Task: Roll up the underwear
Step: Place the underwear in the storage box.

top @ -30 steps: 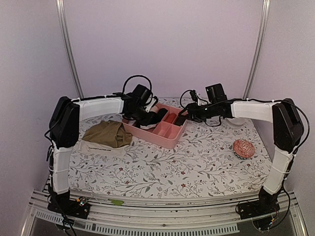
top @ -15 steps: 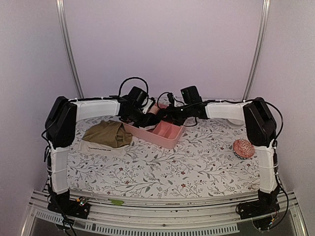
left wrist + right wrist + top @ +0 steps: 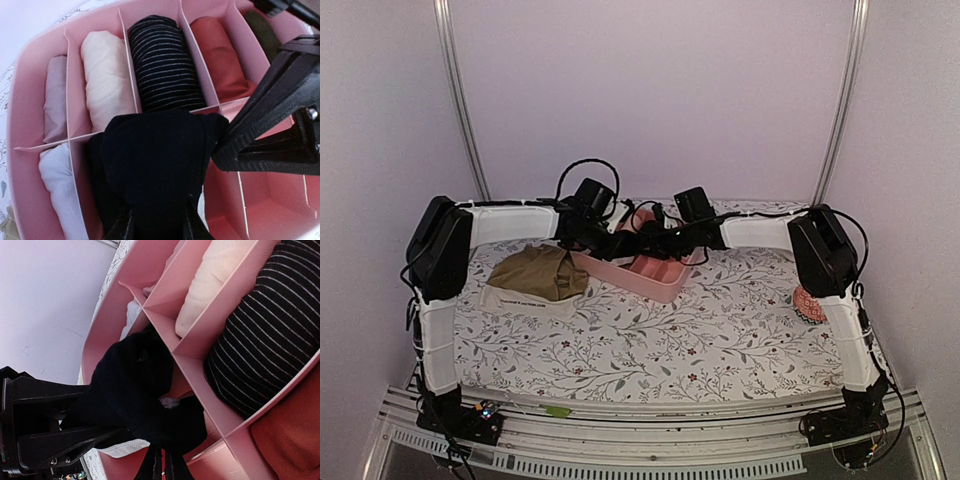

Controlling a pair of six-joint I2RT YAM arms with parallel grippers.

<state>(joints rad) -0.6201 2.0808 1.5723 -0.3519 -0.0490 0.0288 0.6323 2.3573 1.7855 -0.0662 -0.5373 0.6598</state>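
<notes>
Black rolled fabric brief (image 3: 152, 170), long axis 12-to-6 o'clock (left wrist view), over pink divided plastic box (image 3: 30, 100). Left gripper (image 3: 159, 230) clamps its 6 o'clock end; right gripper (image 3: 161, 452) pinches its 3 o'clock edge. Only top view shows olive-brown brief (image 3: 538, 272), at box's 9 o'clock.

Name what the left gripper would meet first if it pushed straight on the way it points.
The left gripper holds the black roll; pushed on, it would probably meet the pink box's cross divider, then the striped roll beyond. Depth is unclear.
</notes>
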